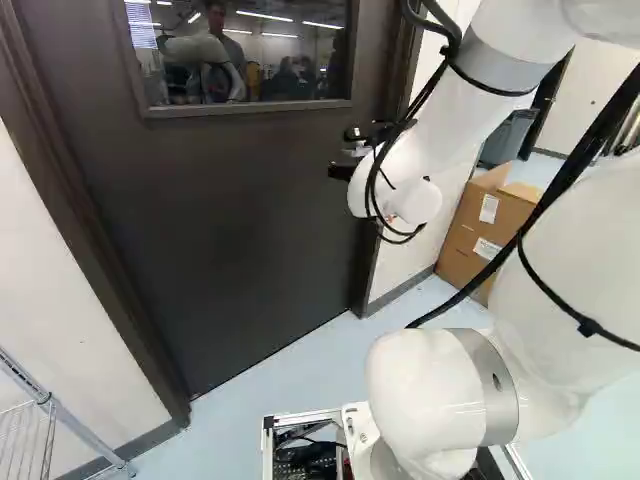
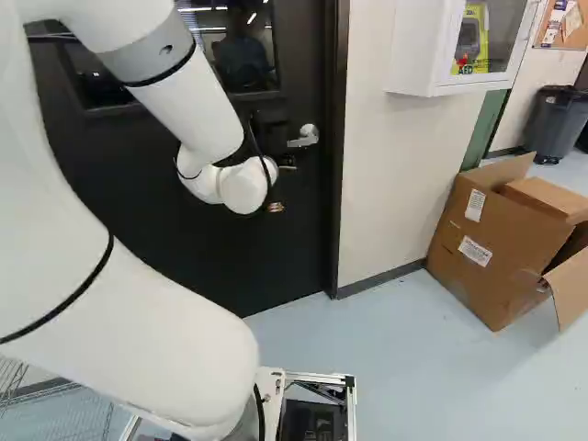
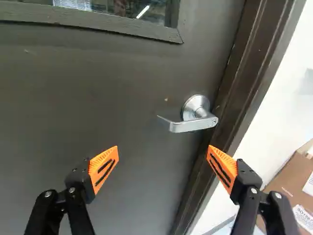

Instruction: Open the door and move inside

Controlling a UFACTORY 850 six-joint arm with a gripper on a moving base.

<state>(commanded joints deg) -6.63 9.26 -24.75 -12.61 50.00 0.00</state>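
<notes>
The dark door (image 1: 240, 210) stands shut in its frame, with a window in its upper part. Its silver lever handle (image 2: 305, 136) shows in the right base view just beyond the gripper (image 2: 277, 208), which is partly hidden by the wrist. In the wrist view the handle (image 3: 188, 125) lies ahead of the gripper (image 3: 163, 159), level and closer to the finger on the door frame's side. Both orange-padded fingers are spread wide, with nothing between them and apart from the handle.
Right of the door frame (image 2: 338, 184) a white cabinet (image 2: 436, 83) hangs on the wall. Below it an open cardboard box (image 2: 487, 243) sits on the floor. A wire rack (image 1: 50, 415) stands at the left of the left base view. A grey bin (image 2: 557, 119) is farther back.
</notes>
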